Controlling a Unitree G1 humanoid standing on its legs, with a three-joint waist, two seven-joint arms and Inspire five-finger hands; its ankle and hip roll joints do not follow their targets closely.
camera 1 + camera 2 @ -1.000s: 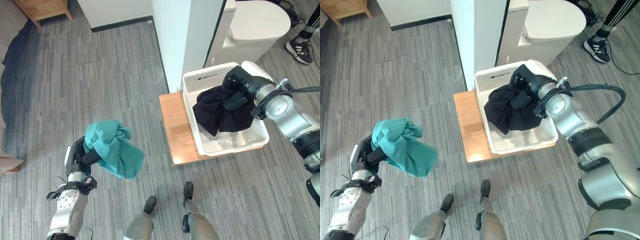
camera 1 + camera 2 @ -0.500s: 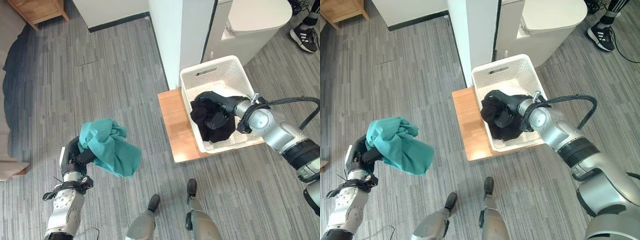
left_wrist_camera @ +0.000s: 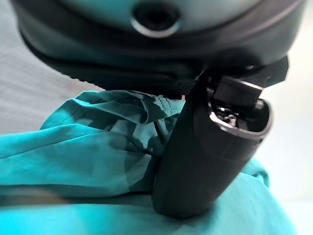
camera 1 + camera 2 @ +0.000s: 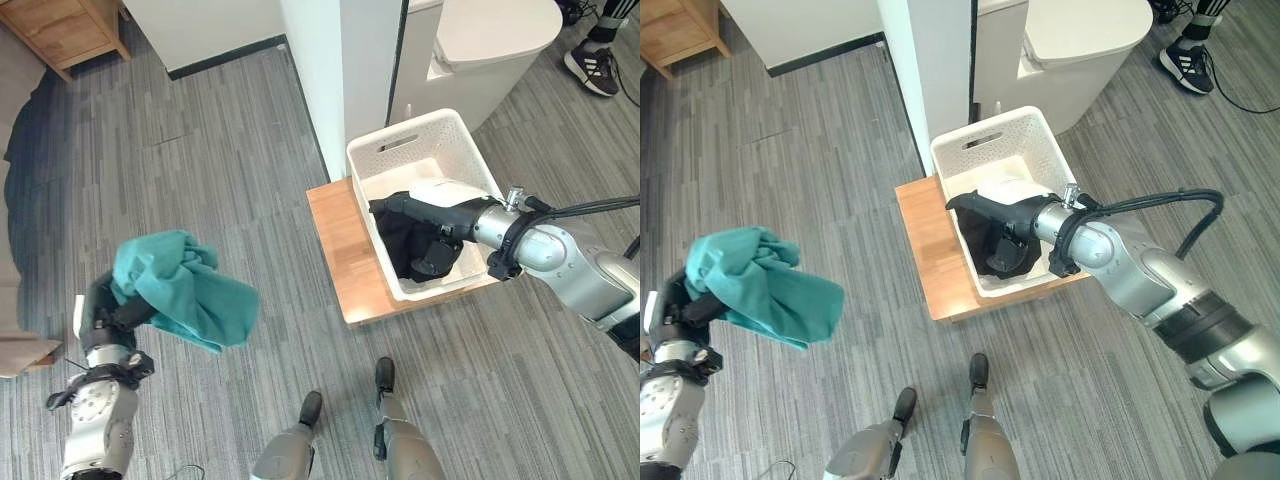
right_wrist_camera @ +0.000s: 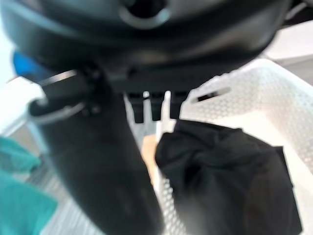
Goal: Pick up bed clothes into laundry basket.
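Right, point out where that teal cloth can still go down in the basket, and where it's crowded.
The far half of the white basket is bare, bordered by the handle-slot wall. The near half is crowded: the black garment lies there, with the right hand, fingers straight, over it. The wooden platform beside the basket is bare. The left hand holds the teal cloth.

A low wooden platform (image 4: 345, 255) on the floor (image 4: 200, 180) bears the white laundry basket (image 4: 470, 165).

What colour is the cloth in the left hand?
Teal cloth, bunched in the left hand; clearest in the left eye view.
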